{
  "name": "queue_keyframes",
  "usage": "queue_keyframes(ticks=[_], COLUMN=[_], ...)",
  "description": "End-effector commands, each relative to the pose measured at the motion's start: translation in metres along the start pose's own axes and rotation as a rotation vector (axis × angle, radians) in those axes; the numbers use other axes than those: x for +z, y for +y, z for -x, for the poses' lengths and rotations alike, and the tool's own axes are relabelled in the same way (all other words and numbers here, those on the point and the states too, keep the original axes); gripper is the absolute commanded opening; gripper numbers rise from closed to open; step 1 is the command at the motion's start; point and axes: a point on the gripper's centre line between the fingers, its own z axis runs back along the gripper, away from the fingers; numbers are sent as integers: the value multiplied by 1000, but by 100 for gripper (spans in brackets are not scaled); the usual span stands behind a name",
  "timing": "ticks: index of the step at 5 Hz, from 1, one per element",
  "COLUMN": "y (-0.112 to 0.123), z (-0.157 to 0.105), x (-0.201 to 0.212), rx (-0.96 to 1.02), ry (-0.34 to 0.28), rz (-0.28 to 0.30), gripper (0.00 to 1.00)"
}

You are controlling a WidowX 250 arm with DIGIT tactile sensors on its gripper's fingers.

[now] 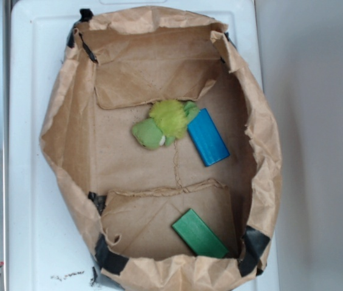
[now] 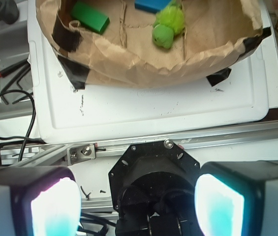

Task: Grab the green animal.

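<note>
The green animal is a small plush with a light green head and fuzzy yellow-green body. It lies near the middle of an open brown paper bag, touching a blue block. In the wrist view the green animal shows at the top, inside the bag. My gripper is far back from the bag, over the robot's black base, open with nothing between its glowing pads. The gripper does not appear in the exterior view.
A flat dark green block lies in the bag's near right corner. The bag sits on a white board. Black tape patches the bag's corners. A metal rail and cables lie beside the base.
</note>
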Motion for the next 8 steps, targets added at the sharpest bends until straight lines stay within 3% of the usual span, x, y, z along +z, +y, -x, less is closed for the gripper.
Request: queue_keyframes(ticks=[1, 2, 4, 5, 6, 8], y=[27, 38, 77, 96, 115, 109], z=[-95, -128, -152, -155, -162, -157], x=[-55, -82, -119, -122, -136, -136], rx=[231, 274, 294, 257, 202, 154], ry=[-18, -3, -47, -25, 61, 144], rz=[-154, -237, -322, -280, -254, -132], gripper=[100, 100, 100, 100, 100, 100])
